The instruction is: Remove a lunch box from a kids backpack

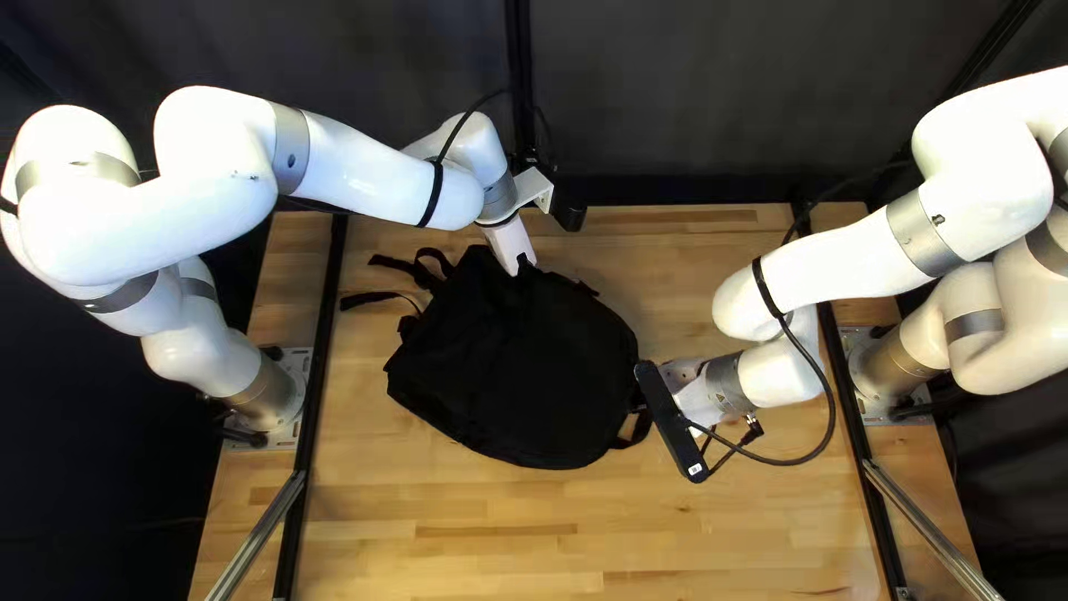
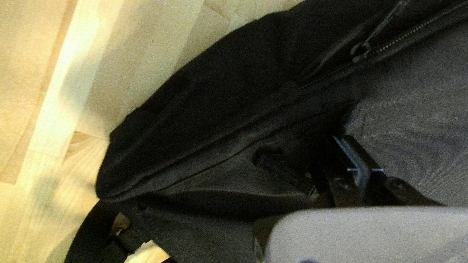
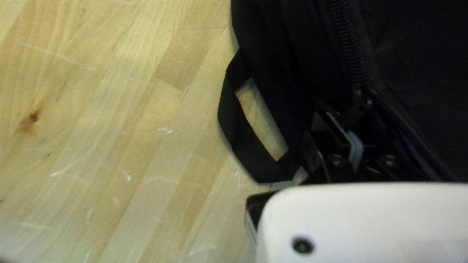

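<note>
A black backpack (image 1: pixel 534 367) lies on the table with its straps toward the far left. My left gripper (image 1: pixel 521 269) reaches down to its far edge. In the left wrist view the left gripper (image 2: pixel 347 141) is shut on a bit of the backpack's cloth (image 2: pixel 414 97), beside a small loop (image 2: pixel 285 173). At the backpack's right side, my right gripper (image 1: pixel 681 376) is partly hidden by its camera mount. The right wrist view shows the right gripper (image 3: pixel 336 119) shut on the zipper pull (image 3: pixel 356 112), next to the zipper (image 3: pixel 348 41). No lunch box shows.
Bare wooden tabletop (image 1: pixel 534 534) lies in front of the backpack. Loose straps (image 1: pixel 384 298) spread at its far left. In the right wrist view a webbing loop (image 3: pixel 239 131) lies beside the right gripper. A black cable (image 1: pixel 829 417) hangs from the right arm.
</note>
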You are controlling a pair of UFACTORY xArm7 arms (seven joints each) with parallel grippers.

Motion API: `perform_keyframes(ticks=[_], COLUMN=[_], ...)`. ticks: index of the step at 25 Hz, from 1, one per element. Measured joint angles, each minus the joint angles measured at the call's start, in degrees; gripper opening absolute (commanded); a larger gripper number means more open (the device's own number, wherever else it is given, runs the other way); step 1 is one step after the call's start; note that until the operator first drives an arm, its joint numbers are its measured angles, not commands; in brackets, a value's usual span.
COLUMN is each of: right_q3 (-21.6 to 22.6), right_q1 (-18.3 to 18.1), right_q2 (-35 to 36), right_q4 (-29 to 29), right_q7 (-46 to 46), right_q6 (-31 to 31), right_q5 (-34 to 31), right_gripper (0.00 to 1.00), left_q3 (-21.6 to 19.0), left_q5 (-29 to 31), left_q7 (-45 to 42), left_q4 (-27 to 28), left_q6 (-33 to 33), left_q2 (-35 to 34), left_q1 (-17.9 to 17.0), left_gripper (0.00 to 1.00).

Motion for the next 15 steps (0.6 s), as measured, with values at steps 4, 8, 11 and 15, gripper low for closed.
perform_keyframes(ticks=[4,8,11,15], right_q3=[-0.11,0.00,0.12,0.27], right_q1=[-0.13,-0.05,0.07,0.21], right_q2=[1.42,1.76,1.79,1.69], right_q4=[1.09,1.47,1.56,1.60], right_q7=[0.10,0.06,-0.28,-0.74], right_q6=[-0.79,-1.14,-1.28,-1.33], right_q5=[-0.52,-0.48,-0.08,0.48], right_gripper=[0.00,0.00,0.00,0.00], left_q3=[0.00,0.00,0.01,0.02], left_q5=[-0.02,-0.10,-0.16,-0.20], left_q7=[0.02,0.11,0.18,0.25], left_q4=[0.04,0.13,0.30,0.39], left_q6=[0.02,0.04,0.13,0.21], left_q2=[-0.03,0.04,0.14,0.18], left_q1=[0.00,0.02,0.03,0.04], left_gripper=[0.00,0.00,0.00,0.00])
